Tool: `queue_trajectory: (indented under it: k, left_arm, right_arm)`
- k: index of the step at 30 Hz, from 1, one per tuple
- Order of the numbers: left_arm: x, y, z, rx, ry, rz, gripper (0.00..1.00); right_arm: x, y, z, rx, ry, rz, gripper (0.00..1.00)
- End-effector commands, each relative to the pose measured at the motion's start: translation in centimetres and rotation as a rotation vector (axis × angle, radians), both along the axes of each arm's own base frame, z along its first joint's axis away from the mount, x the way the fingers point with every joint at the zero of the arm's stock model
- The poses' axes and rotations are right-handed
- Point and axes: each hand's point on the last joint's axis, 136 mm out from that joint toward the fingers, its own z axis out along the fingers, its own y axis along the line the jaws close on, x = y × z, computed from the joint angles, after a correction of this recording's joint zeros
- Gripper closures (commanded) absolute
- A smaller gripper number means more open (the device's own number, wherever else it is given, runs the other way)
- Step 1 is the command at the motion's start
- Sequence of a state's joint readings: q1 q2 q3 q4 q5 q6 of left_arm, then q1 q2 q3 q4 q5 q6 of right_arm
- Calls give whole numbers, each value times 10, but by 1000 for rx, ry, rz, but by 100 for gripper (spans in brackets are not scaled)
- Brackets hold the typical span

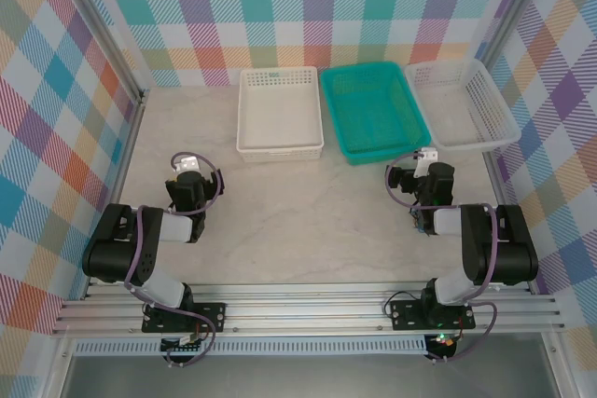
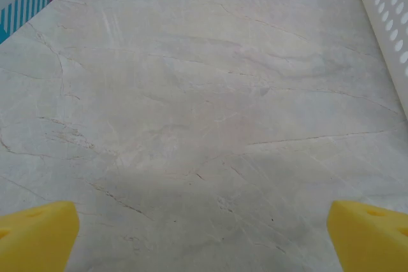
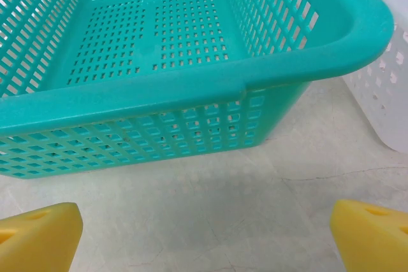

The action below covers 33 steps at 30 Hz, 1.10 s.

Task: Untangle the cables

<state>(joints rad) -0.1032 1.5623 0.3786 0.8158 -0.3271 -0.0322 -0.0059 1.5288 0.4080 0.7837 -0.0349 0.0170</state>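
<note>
Cables: table (image 1: 308, 221) holds 3 baskets in a row: left basket (image 1: 280, 111), teal basket (image 1: 373, 114), right basket (image 1: 462, 104). Both sets of jaws spread wide: left gripper (image 2: 204, 237) over table, right gripper (image 3: 205, 237) near teal basket.

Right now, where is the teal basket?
Top view: the teal basket sits far across the table, between the left white basket and the right white basket, just ahead of the right gripper.

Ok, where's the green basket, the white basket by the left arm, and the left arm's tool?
green basket (image 3: 191, 90): right wrist view, near rim.
white basket (image 1: 280, 149): top view, near rim.
left tool (image 2: 203, 224): left wrist view, midway between its yellow fingers.
</note>
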Motion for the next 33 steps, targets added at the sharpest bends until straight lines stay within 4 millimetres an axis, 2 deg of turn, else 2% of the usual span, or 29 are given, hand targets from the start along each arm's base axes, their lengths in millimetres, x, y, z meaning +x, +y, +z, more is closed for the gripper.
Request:
queue_trajectory:
  k: [1, 28, 33]
  left_arm:
    - [8, 0, 14, -1, -51, 2, 0]
    - [7, 0, 15, -1, -55, 0, 0]
    - [8, -11, 32, -5, -53, -71, 0]
  right_arm:
    - [5, 2, 8, -9, -24, 8, 0]
    - [5, 5, 9, -7, -23, 25, 0]
    - [2, 16, 25, -1, -1, 94, 0]
